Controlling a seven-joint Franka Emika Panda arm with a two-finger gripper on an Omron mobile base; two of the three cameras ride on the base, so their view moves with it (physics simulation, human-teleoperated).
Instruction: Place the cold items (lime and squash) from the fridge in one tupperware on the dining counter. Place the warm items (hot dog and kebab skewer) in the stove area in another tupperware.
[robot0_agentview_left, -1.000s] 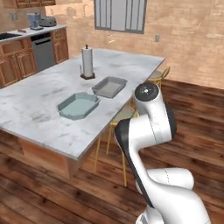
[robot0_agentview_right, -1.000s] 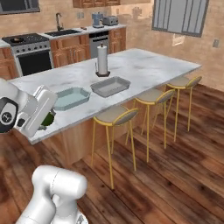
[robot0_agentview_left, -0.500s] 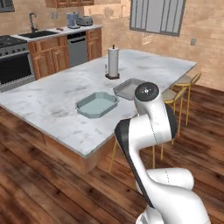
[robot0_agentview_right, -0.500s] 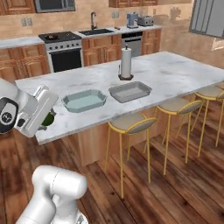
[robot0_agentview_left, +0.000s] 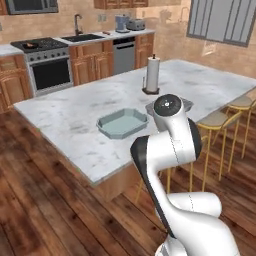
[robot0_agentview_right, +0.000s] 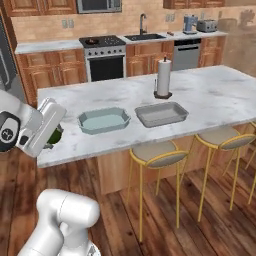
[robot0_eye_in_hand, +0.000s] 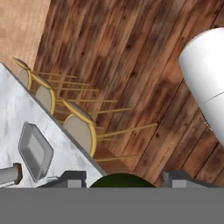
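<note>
1. The fingers (robot0_eye_in_hand: 124, 179) are closed on a dark green round item (robot0_eye_in_hand: 123, 181), probably the lime or the squash; too little of it shows to say which. It sits between the two tips in the hand view, and in the right base view it peeks out under the hand.
2. The arm is folded close to the body, likely to carry the item safely while the base drives.
3. Ahead of the fingers lies the marble surface (robot0_agentview_right: 210, 90) with two containers side by side: a blue-green tupperware (robot0_agentview_right: 103, 120) nearer the fingers and a grey tupperware (robot0_agentview_right: 161, 114) beyond it. Both look empty.
4. A paper towel roll (robot0_agentview_right: 163, 77) stands just behind the grey one, and stools (robot0_agentview_right: 158, 153) line the near edge of the surface.
5. The stove (robot0_agentview_right: 105, 57) is well beyond the surface.
</note>
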